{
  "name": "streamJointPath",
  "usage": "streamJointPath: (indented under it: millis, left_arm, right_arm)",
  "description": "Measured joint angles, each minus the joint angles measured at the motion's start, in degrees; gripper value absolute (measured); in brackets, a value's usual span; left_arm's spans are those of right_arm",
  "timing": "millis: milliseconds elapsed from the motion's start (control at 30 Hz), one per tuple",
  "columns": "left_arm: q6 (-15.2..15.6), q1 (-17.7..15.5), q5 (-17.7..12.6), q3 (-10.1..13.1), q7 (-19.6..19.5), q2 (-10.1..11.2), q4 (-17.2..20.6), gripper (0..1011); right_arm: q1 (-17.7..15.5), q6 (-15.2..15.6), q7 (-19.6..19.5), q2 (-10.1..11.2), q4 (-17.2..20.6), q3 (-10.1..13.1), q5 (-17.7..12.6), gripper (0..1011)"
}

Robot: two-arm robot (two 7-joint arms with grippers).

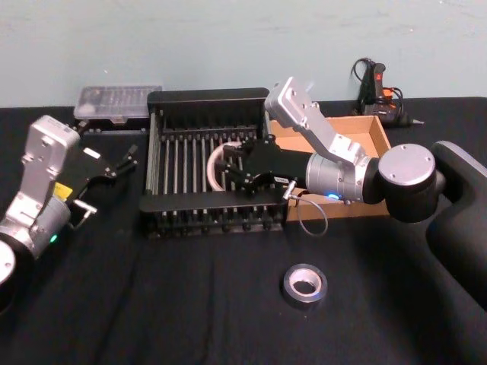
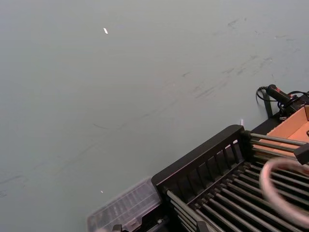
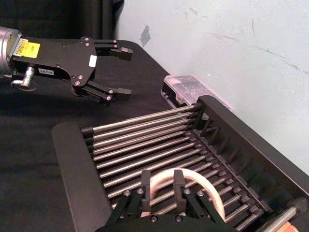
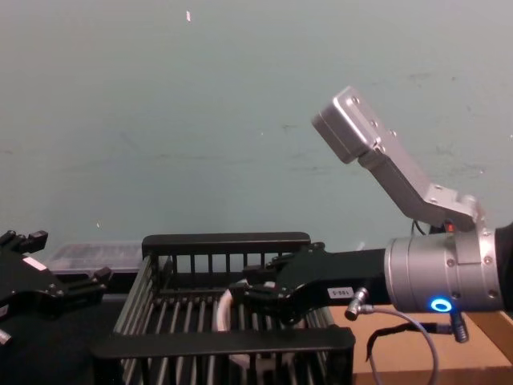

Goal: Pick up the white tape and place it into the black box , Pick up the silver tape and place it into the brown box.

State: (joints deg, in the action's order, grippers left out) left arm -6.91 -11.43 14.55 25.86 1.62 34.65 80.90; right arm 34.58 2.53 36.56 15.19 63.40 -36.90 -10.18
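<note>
The right arm reaches leftward across the front, its right gripper with fingers opening around a white ring. The left arm waits at the left side, its left gripper spread apart.

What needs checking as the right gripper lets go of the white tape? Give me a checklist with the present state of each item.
1. The right gripper is inside the black box: ok.
2. Its fingers are parting around the wall of the white tape: ok.
3. The tape is low over the crate's floor bars: ok; whether it touches them: cannot tell.
4. The left gripper is open, outside the crate on its left: ok.
5. The silver tape lies free on the table for the next pick: ok.
6. The brown box has free floor beside the right arm: ok.
</note>
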Motion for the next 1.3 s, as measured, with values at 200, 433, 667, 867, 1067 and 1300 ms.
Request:
streamJointPath:
  millis: [200,433,667,867,1067,1300]
  left_arm:
    - [0.0,0.0,0.0,0.0,0.0,0.0,0.0,1001]
    - [0.0,0.0,0.0,0.0,0.0,0.0,0.0,1001]
    - [0.0,0.0,0.0,0.0,0.0,0.0,0.0,1001]
    - [0.0,0.0,0.0,0.0,0.0,0.0,0.0,1001]
    - [0.0,0.0,0.0,0.0,0.0,0.0,0.0,1001]
    - [0.0,0.0,0.0,0.0,0.0,0.0,0.0,1002]
  right_arm:
    - [0.0,0.0,0.0,0.0,0.0,0.0,0.0,458]
    - [-0.1,0.0,-0.1,0.1,0.1,0.1,-0.1,704]
    - [-0.1,0.1,-0.1,0.1,0.1,0.1,-0.1,888]
    - [-0.1,0.1,-0.1,0.1,0.1,0.1,-0.1,1002]
    - [-0.2,0.1,-0.2,0.2,0.3,0.2,-0.1,1002]
    - [-1.2,0.3,-1.0,1.3,2.6,1.4,-1.2,1002]
